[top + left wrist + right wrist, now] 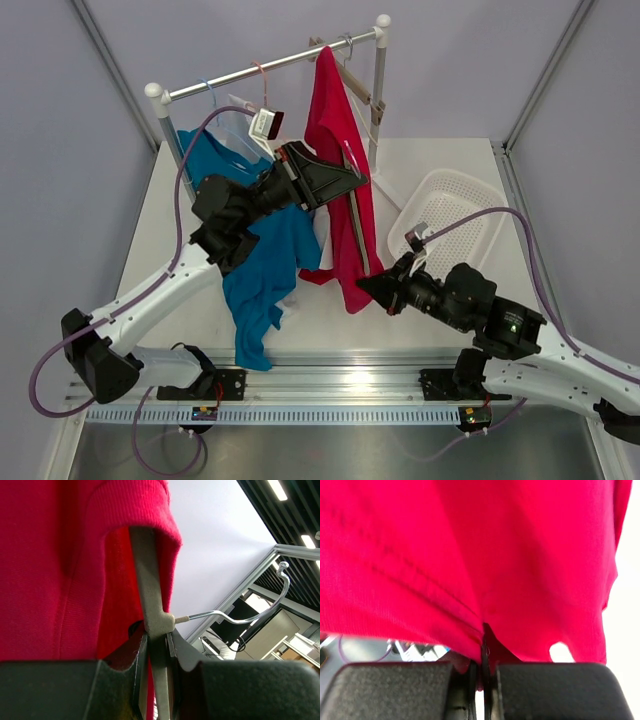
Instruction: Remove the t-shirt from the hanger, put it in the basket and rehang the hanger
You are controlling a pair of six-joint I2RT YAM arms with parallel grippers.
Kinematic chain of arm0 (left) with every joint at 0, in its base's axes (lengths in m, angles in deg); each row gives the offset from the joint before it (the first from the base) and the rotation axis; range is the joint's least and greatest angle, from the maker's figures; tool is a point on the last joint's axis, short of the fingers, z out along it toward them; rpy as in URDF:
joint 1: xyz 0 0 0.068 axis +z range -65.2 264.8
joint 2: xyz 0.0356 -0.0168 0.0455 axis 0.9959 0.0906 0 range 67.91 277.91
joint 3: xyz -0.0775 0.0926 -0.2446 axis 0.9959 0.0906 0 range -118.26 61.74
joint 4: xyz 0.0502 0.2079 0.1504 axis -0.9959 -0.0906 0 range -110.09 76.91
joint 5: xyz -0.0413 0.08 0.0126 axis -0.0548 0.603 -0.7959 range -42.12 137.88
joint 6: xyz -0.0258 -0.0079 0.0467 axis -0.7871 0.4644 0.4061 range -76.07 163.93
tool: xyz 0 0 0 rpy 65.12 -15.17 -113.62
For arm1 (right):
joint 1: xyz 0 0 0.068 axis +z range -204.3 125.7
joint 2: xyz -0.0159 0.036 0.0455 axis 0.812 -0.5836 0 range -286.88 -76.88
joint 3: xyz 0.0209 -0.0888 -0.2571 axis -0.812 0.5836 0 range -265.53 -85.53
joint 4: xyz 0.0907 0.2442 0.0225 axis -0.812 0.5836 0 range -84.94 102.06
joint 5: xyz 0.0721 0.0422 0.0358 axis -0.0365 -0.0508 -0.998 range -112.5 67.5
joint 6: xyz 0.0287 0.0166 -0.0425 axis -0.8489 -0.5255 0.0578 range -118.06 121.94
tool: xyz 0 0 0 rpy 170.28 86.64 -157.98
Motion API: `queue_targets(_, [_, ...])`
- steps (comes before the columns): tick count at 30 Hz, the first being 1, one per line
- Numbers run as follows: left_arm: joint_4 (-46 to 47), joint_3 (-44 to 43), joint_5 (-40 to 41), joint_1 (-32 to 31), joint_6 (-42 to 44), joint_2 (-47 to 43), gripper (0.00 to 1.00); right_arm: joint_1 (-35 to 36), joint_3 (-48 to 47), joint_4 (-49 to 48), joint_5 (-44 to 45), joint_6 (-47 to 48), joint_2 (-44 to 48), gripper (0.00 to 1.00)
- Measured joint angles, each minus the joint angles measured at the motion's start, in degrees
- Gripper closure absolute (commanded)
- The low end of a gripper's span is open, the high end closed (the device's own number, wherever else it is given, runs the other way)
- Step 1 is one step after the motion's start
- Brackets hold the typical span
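Note:
A red t-shirt (338, 150) hangs from a grey hanger (352, 190) below the rack's rail. My left gripper (352, 180) is shut on the hanger near its neck; in the left wrist view the jaws pinch the grey hanger bar (150, 600) just below its wire hook (260, 612), with the red t-shirt's collar (75, 565) draped over it. My right gripper (366, 284) is shut on the t-shirt's collar; in the right wrist view the red t-shirt (485, 555) fills the frame and its collar runs into the closed jaws.
A blue t-shirt (262, 270) hangs from the rack's left end down to the table. The metal rail (265, 68) holds further hangers, one of them empty. A white basket (452, 215) leans at the right.

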Motion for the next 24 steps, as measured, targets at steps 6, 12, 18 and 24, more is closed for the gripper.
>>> queue_targets(6, [-5.7,-6.3,-2.7,-0.5,-1.2,3.1,1.0,0.0,7.4,4.6,3.6,-7.3,9.7,1.0])
queue_targets(12, [-8.2,-7.5,-4.9,-1.4,-4.1,3.5,1.0,0.0,7.7,7.1,9.9,-11.0,10.7,1.0])
queue_targets(18, [-8.2,-2.6,-4.7,-3.8,-5.2,0.8,1.0,0.0,2.6,8.0,14.6,-9.7,0.1,0.78])
queue_targets(24, [-7.0,13.4,-3.3,-6.1,-5.7,-7.5,1.0,0.0,-4.1,12.5,18.8,-4.5,1.1,0.2])
